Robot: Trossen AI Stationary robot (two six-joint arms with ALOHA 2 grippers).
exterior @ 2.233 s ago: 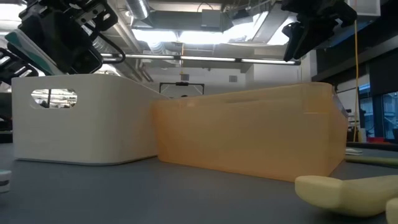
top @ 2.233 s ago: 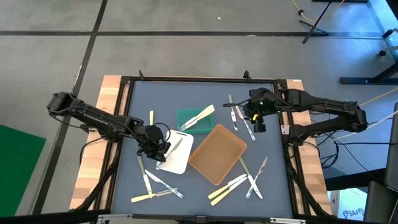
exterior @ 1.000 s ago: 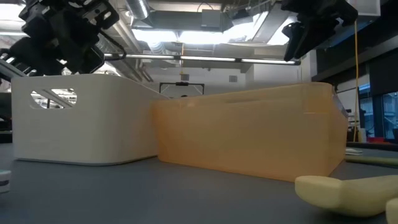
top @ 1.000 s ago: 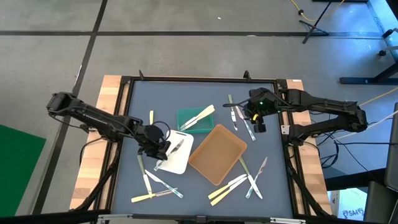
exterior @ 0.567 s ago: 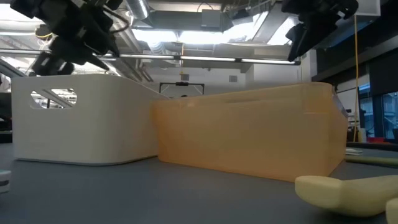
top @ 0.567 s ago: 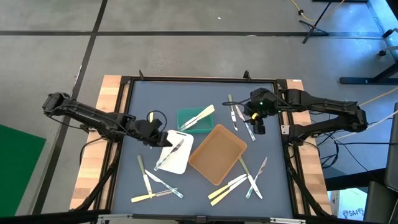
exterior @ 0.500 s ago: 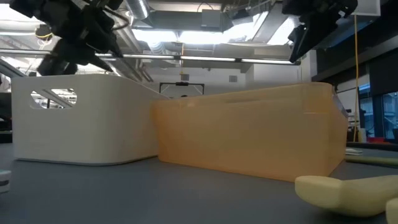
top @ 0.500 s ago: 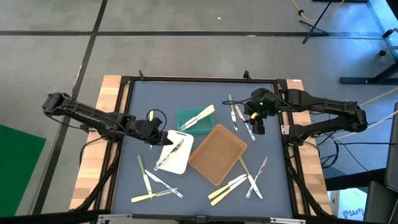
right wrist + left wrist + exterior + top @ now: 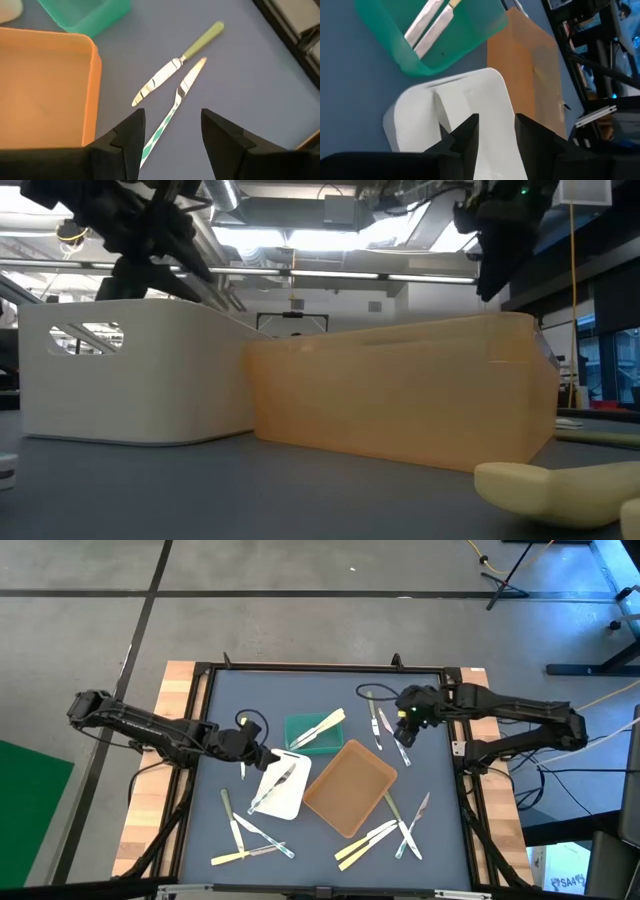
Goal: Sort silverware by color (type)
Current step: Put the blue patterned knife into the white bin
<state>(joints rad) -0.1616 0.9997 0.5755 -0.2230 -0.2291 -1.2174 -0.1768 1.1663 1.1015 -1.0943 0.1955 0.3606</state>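
Your silverware is metal utensils with coloured handles, partly sorted and partly loose on the dark grey table [image 9: 330,690]. In the high view, two pale cream-yellow utensils [image 9: 318,727] lie side by side in the small translucent green tray [image 9: 296,726]; the left wrist view shows the same pair [image 9: 431,23]. One metal knife with a white-and-teal handle lies diagonally in the white rectangular tray [image 9: 292,802]. The orange-brown rectangular tray [image 9: 350,786] beside it holds nothing you can make out.

The rest lies loose in clusters. Near the right gripper you have two pieces; the right wrist view shows them clearly: an olive-green-handled knife with a shiny blade [image 9: 176,65] and a knife with a green-and-white handle just beside it, nearly parallel and apart from the brown tray's wall. Along the front edge, a group of roughly three sits below the white tray [image 9: 248,836], and another of about four lies at the front right of the brown tray [image 9: 388,830]. One cream piece [image 9: 243,729] lies alone under the left gripper. Exact counts in the clusters are hard to tell where pieces overlap.

Your left gripper [image 9: 258,756] hovers at the white tray's back-left corner, fingers [image 9: 468,134] slightly parted and empty. Your right gripper [image 9: 404,727] hangs over the loose pieces behind the brown tray, fingers [image 9: 129,132] partly open around nothing.
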